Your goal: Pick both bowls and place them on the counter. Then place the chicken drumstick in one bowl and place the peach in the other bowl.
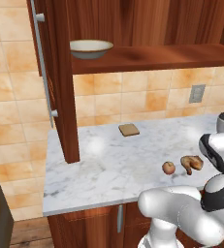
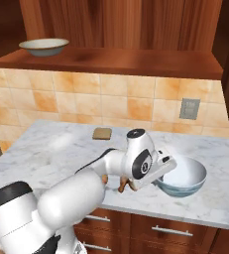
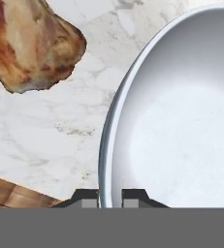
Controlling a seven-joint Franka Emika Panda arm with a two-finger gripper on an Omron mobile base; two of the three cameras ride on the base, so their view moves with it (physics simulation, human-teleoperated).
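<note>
Already the deep white bowl with a blue-patterned outside (image 2: pixel 183 178) sits on the white marble counter with grey veins (image 1: pixel 99 169), close to its front edge, and the two-finger gripper (image 3: pixel 110 195) is pinched shut on the bowl's thin rim, one tip inside and one outside. It looks rigid, glazed and probably slippery, so a rim pinch seems the sensible hold, though it could tilt or slide if released carelessly. The lumpy golden-brown chicken drumstick (image 3: pixel 31 43) lies just beside the bowl, with the small round reddish-orange peach (image 1: pixel 168 167) near it. A flat brown bread slice (image 1: pixel 129 129) rests farther back. The wide shallow tan bowl with a brown rim (image 1: pixel 91 48) stands on the wooden shelf (image 2: pixel 136 59) above. Open marble remains towards the left.
</note>
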